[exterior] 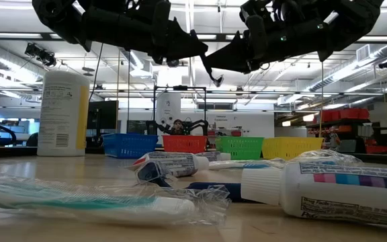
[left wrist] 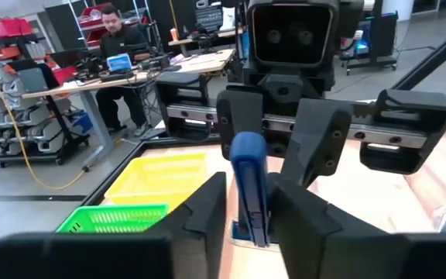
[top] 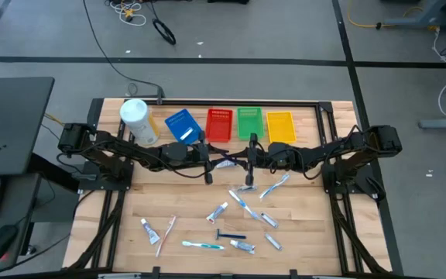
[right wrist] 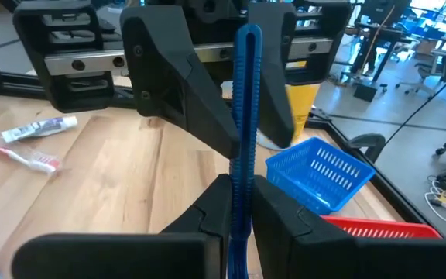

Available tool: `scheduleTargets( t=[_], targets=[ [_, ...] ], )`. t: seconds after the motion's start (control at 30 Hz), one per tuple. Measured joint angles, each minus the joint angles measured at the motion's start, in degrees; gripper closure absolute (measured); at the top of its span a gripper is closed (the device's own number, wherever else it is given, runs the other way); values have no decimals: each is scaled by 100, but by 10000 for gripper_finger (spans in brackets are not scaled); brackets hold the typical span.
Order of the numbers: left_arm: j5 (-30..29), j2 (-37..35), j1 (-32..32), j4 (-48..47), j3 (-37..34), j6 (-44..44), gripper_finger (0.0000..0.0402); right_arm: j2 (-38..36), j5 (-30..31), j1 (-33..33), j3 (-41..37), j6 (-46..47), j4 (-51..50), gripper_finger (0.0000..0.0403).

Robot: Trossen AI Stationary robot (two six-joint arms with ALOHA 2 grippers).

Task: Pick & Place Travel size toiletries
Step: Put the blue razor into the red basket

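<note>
A dark blue razor [right wrist: 245, 116] hangs in the air above the middle of the bench [top: 308, 225], between the two arms, with both grippers at it. The right gripper [right wrist: 242, 203] has its fingers clenched on the razor's ribbed handle, which stands upright between them. The left gripper [left wrist: 248, 209] faces it from the other side, its fingers just beside the razor's rounded blue end — whether they actually press on it I cannot tell. In the high view the two grippers meet nose to nose near the centre of the bench, a little toward its far edge.

The other toiletries lie scattered on the wood toward the near edge: a wrapped toothbrush [top: 203, 245] close to that edge, a second dark razor [top: 231, 235] just beyond it, a small toothpaste tube [top: 149, 229] and a pink toothbrush [top: 165, 234] toward the near left corner, and several more tubes and brushes spread under and to the right of the grippers, none touching the baskets. From bench height the wrapped brush and a large-looking tube [exterior: 328, 191] fill the foreground.

Along the far edge stand four baskets in a row — blue basket [top: 181, 125], red basket [top: 218, 124], green basket [top: 248, 122], yellow basket [top: 280, 126] — with a white canister [top: 137, 121] to the left of the blue one. A person [left wrist: 122, 43] sits at a desk in the room behind.
</note>
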Motion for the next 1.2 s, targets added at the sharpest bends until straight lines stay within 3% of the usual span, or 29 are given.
scheduleTargets(
  t=[0.23, 0.53, 0.73, 0.9, 1.1, 1.2],
  targets=[
    [47, 0, 0, -7, 0, -59, 358, 0, 79, -2, 0, -60, 2, 358],
    [46, -2, 3, -166, 0, -77, 350, -1, 158, -2, 0, -74, -18, 315],
    [-661, -2, 4, -500, 0, -179, 360, -127, 1223, -2, 0, -329, -48, 272],
    [-1383, -2, 52, -797, 0, -86, 354, -480, 1290, -75, -2, -562, -378, 248],
    [-1486, -2, 625, -792, 0, -86, 360, -704, 1292, -253, -2, -546, -997, 243],
    [-1047, 92, 1055, -689, 1, -445, 359, -704, 1286, -317, -4, -519, -1060, 242]
  ],
)
